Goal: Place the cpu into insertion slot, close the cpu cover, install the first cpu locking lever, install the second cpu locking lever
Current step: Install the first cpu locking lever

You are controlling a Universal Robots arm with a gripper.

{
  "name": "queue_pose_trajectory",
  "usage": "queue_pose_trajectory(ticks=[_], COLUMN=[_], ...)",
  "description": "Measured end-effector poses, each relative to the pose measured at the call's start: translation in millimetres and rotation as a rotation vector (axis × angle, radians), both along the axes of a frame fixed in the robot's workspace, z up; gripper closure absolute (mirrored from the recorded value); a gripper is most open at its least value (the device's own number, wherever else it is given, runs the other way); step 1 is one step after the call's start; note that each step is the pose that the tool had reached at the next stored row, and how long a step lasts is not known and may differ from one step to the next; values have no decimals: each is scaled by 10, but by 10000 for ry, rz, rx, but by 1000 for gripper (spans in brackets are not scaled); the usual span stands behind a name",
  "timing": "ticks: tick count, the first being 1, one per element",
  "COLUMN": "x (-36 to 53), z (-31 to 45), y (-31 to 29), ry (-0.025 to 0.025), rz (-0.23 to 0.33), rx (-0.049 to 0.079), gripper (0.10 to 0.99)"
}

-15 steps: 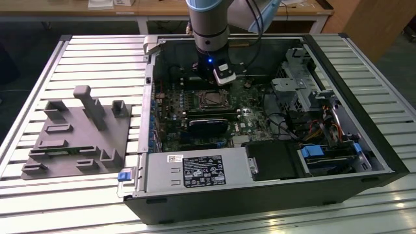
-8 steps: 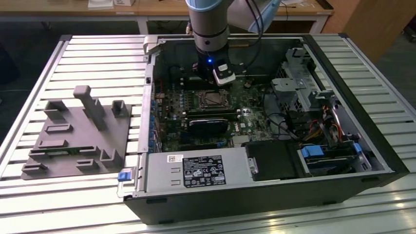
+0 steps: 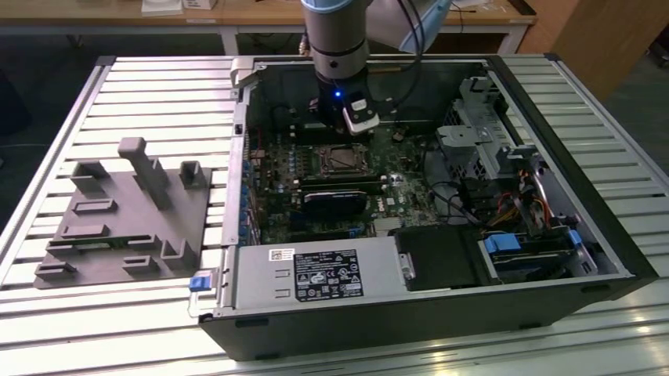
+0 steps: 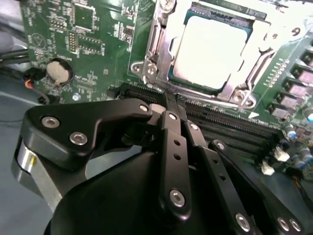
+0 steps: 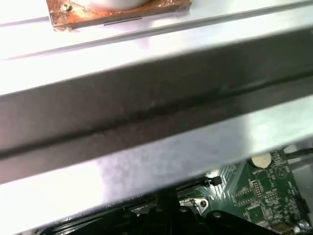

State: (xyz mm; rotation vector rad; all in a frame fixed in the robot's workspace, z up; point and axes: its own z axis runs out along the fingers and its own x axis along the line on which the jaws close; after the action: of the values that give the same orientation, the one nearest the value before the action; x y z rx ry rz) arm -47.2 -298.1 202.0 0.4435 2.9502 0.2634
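I had the arm (image 3: 337,47) hanging straight down into the open computer case (image 3: 585,204), its wrist just above the far side of the green board (image 4: 93,44). In the second wrist view the gripper (image 4: 168,100) showed its fingers (image 4: 171,147) drawn narrow, tips together, holding nothing and hovering over the long black card slots (image 4: 230,125). The cpu (image 4: 210,49) sat in the insertion slot (image 4: 178,83), just beyond the fingertips, with the cpu cover (image 4: 161,41) framing its edges.

Lab workshop, slatted aluminium bench (image 3: 136,78), opened computer case (image 3: 544,196)
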Motion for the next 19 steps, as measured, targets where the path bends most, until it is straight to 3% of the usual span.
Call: queue_pose_trajectory(ticks=[7,8,10,13,17,19], x=[0,0,0,0,0,0], z=[143,147,154,156,156,156], y=[0,1,0,0,0,0], ry=[0,-2,-1,4,50,69], rz=[1,-1,0,-1,1,5], rx=[-4,-76,-347,-862,-1542,-1634], gripper=[980,980,980,980,980,980])
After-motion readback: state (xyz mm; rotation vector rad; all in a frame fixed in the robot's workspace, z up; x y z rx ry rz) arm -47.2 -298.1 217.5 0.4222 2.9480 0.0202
